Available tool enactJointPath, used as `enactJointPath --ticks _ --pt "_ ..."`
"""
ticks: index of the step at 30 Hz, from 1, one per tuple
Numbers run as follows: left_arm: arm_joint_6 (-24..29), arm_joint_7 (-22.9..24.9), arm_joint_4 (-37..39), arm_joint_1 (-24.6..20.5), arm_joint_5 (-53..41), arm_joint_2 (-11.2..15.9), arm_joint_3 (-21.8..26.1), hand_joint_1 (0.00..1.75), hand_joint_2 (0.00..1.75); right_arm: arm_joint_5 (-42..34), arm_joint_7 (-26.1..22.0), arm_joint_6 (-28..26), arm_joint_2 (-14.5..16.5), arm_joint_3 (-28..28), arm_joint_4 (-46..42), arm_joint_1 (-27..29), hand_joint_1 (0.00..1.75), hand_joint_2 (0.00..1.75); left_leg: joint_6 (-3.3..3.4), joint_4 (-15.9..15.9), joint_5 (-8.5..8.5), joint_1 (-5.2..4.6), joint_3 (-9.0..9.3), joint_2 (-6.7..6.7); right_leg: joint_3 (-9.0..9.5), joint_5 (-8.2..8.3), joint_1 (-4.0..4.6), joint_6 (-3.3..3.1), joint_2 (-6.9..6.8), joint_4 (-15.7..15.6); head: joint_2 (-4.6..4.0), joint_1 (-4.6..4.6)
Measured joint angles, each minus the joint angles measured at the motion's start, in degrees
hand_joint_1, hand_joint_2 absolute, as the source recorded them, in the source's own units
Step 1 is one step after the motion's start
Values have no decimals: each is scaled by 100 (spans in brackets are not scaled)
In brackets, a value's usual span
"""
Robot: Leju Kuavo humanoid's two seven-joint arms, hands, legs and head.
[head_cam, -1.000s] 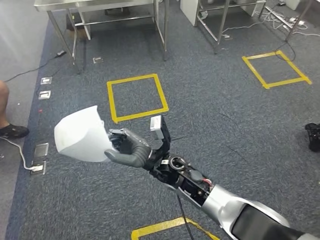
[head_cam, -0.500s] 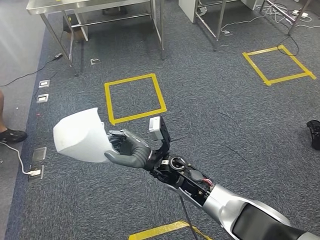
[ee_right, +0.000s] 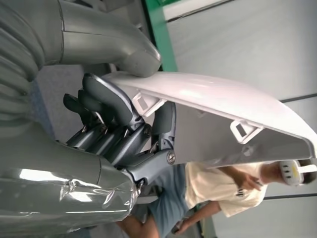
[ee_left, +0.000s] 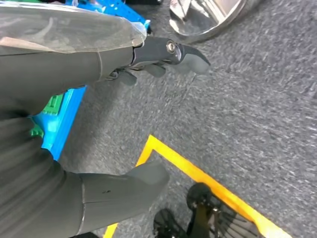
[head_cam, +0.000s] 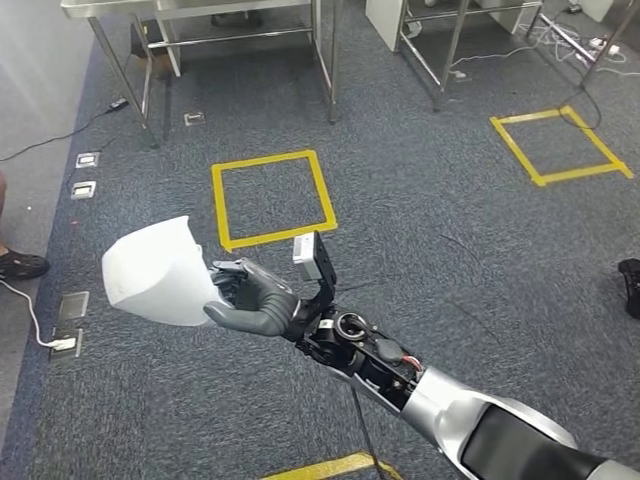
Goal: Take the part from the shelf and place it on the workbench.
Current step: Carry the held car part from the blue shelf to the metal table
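Over the last second the whole head view has slid: the yellow taped square on the carpet and the steel legs of the far surface sit a little differently in the picture, while the right robot hand and the white part it carries keep the same pose against each other. That reads as the robot walking or turning with its load, not the part moving in the grip. The part is off the shelf and in transit, held out ahead over the carpet, well short of the far surface; judging by this, the carrying leg is under way and the placing is not yet begun.

From above, the part looks like a smooth white curved shell, gripped at its near right edge. The right wrist view gives what the head view cannot: the thumb lies on the shell's outer face and the dark fingers curl under onto its ribbed inner side with moulded clips, so the part is pinched between them. Behind it a person sits in the background.

The left wrist view shows the left robot hand hanging over the carpet, fingers together, holding nothing, with a yellow tape line below.
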Motion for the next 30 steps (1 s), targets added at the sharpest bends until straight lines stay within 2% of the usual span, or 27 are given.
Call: enactJointPath --ticks 1,3,4,5,6,8,9,10,12,14,15,16,17,19,20,21,22,24,25,26,27,30 --pt "0 -1 -1 4 -4 -4 -1 0 175 1 -5 -4 -3 -1 -5 -4 175 175 23 -30 -17 14 52 -6 -121 -118 1 15 5 258 0 18" --pt "0 -3 -1 1 -9 -6 -1 0 175 8 -11 -10 -15 -2 -7 16 175 175 67 -41 -75 2 128 -25 -594 -405 1 27 10 1109 0 58" --pt "0 -4 -1 2 -10 -6 -1 0 175 13 -12 -13 -23 -2 -7 38 175 175 76 -39 -109 -5 167 -39 -811 -456 0 30 10 1432 0 72" --pt "0 -4 -1 7 -11 -6 -1 0 175 17 -12 -14 -31 -2 -7 59 175 175 81 -38 -149 -12 219 -55 -960 -403 0 29 10 1588 0 92" --pt "0 -4 0 13 -12 -7 -1 0 175 19 -13 -14 -36 -2 -7 69 175 175 79 -36 -190 -18 279 -70 -974 -217 1 18 10 1470 0 111" --pt "-2 -4 0 22 -13 -16 -1 0 175 22 -13 -14 -39 -2 -7 70 175 175 67 -36 -284 -30 414 -99 -750 367 19 -43 24 709 0 149" --pt "-3 -4 0 15 -13 -26 -1 0 175 22 -13 -14 -41 -2 -7 66 175 175 52 -26 -326 -41 456 -111 -614 573 34 -78 37 333 0 141" --pt "-5 -4 -1 7 -13 -33 -1 0 175 23 -13 -14 -43 -1 -9 61 175 175 32 -16 -357 -42 469 -123 -491 673 47 -107 49 44 0 135" --pt "-7 -4 0 -3 -13 -39 -1 0 175 25 -16 -14 -47 -1 -15 55 175 175 -15 -11 -380 -33 449 -133 -392 630 70 -139 64 -133 0 115" --pt "-7 -4 0 6 -12 -36 -2 0 175 27 -21 -13 -45 -2 -29 53 175 175 -68 -9 -411 -32 456 -123 -321 611 47 -166 69 -214 0 126" --pt "-7 -4 -1 8 -13 -34 -3 0 175 29 -24 -13 -44 -2 -35 47 175 175 -101 94 -467 -32 414 -107 -272 607 22 -184 64 -254 0 111" --pt "-7 -4 -1 3 -13 -33 -3 0 175 31 -24 -11 -42 -2 -40 41 175 175 -138 322 -562 -28 298 -90 -217 600 -4 -200 54 -295 0 88" --pt "-7 -4 -1 0 -14 -32 -3 0 175 34 -24 -10 -41 -2 -42 38 175 175 -174 675 -684 -5 97 -70 -171 583 -16 -213 40 -317 0 62" --pt "-7 -4 -1 1 -15 -27 -3 0 175 36 -22 -11 -41 -2 -39 50 175 175 -243 1506 -906 47 -439 -44 -99 522 -29 -224 18 -326 0 22" --pt "-7 -4 -1 9 -14 -25 -3 0 175 36 -21 -12 -41 -2 -38 62 175 175 -269 1755 -910 72 -642 -37 -58 484 -36 -218 14 -326 0 15" --pt "-7 -4 -1 19 -14 -23 -3 0 175 36 -21 -12 -41 -2 -38 70 175 175 -291 1783 -799 96 -740 -32 -9 443 -48 -206 16 -326 0 11" --pt "-7 -4 -1 25 -14 -21 -3 0 175 36 -21 -12 -41 -2 -38 73 175 175 -309 1559 -573 117 -708 -27 52 398 -65 -187 20 -326 0 7" --pt "-7 -4 -1 30 -15 -15 -3 0 175 36 -21 -12 -41 -2 -38 72 175 175 -344 695 -28 148 -387 -3 176 296 -98 -125 25 -327 0 -6" --pt "-7 -4 -1 25 -15 -14 -3 0 175 36 -22 -12 -41 -3 -38 64 175 175 -339 322 124 142 -228 2 215 244 -99 -85 28 -323 0 -30" --pt "-7 -4 -1 18 -15 -14 -3 0 175 36 -23 -11 -41 -3 -39 57 175 175 -313 106 175 132 -128 6 239 203 -93 -46 30 -329 0 -44" --pt "-7 -4 -1 11 -15 -17 -3 0 175 37 -24 -11 -41 -3 -40 50 175 175 -271 37 135 112 -88 3 252 171 -84 -8 31 -340 0 -51" --pt "-7 -4 -1 3 -14 -19 -3 0 175 37 -26 -11 -41 -2 -50 42 175 175 -124 46 35 90 -57 -20 322 91 -95 86 28 -372 0 -21"
